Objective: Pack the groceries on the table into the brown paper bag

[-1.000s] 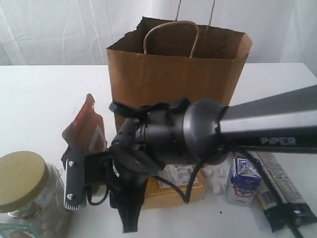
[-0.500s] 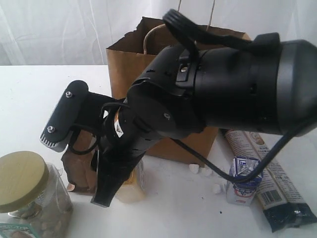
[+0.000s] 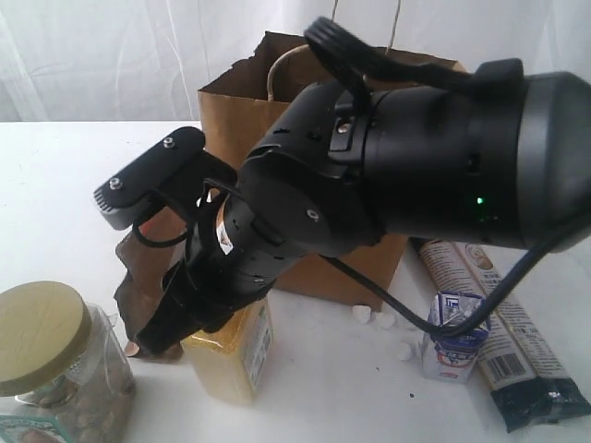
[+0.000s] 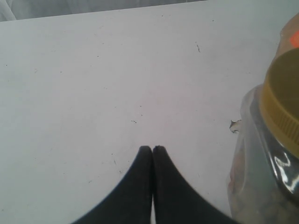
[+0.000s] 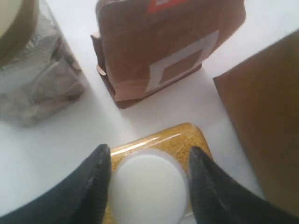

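Observation:
The yellow white-capped bottle (image 3: 228, 357) stands upright on the table (image 3: 65, 185), and my right gripper (image 5: 149, 153) comes down over it, its fingers closed on either side of the white cap (image 5: 148, 189). Just beyond stands the brown-red pouch (image 5: 168, 51), with the clear jar with olive-gold lid (image 3: 42, 355) beside it. The brown paper bag (image 3: 314, 138) stands open behind them. The small blue-white carton (image 3: 452, 337) and the long dark-blue-and-cream packet (image 3: 503, 346) lie at the right. My left gripper (image 4: 153, 148) is shut and empty above bare tabletop beside the jar (image 4: 271, 154). The dark can is out of view.
My right arm's bulky black wrist (image 3: 425, 157) fills the middle of the exterior view and hides much of the bag's front. Small white crumbs (image 3: 369, 318) lie on the table before the bag. The bag's wall (image 5: 266, 121) is close beside the bottle.
The yellow bottle lay flat in front of the bag; now it stands upright in my right gripper. The right wrist swung up toward the camera and its gripper turned downward.

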Robot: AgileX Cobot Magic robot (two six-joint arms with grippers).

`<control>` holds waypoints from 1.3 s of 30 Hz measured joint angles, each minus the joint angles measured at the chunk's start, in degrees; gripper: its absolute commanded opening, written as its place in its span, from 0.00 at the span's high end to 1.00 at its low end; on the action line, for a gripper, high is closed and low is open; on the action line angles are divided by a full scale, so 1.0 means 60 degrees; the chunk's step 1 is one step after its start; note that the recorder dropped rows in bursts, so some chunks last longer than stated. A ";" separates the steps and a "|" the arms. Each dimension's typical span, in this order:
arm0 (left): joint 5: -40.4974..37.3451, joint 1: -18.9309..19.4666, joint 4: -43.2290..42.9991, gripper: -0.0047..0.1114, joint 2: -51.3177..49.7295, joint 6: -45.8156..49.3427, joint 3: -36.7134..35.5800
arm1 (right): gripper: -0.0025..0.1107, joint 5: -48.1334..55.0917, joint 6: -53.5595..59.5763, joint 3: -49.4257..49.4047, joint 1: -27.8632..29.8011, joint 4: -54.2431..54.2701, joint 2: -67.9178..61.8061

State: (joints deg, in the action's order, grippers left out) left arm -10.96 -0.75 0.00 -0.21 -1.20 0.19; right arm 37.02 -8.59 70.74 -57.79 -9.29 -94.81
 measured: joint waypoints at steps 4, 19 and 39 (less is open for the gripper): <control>0.0000 0.0000 0.0000 0.96 0.0000 0.0000 0.0000 | 0.87 0.0064 -0.1193 0.0000 0.0000 0.0035 0.0000; 0.0000 0.0000 0.0000 0.96 0.0000 0.0000 0.0000 | 0.47 0.1190 -0.1741 0.0098 0.0000 0.0076 0.0044; 0.0000 0.0000 0.0000 0.96 0.0000 0.0000 0.0000 | 0.47 0.0949 -0.3117 0.1727 0.0000 -0.1657 0.0718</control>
State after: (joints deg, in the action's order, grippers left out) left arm -10.96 -0.75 0.00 -0.21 -1.20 0.19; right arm 42.72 -27.29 81.10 -57.79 -19.23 -90.50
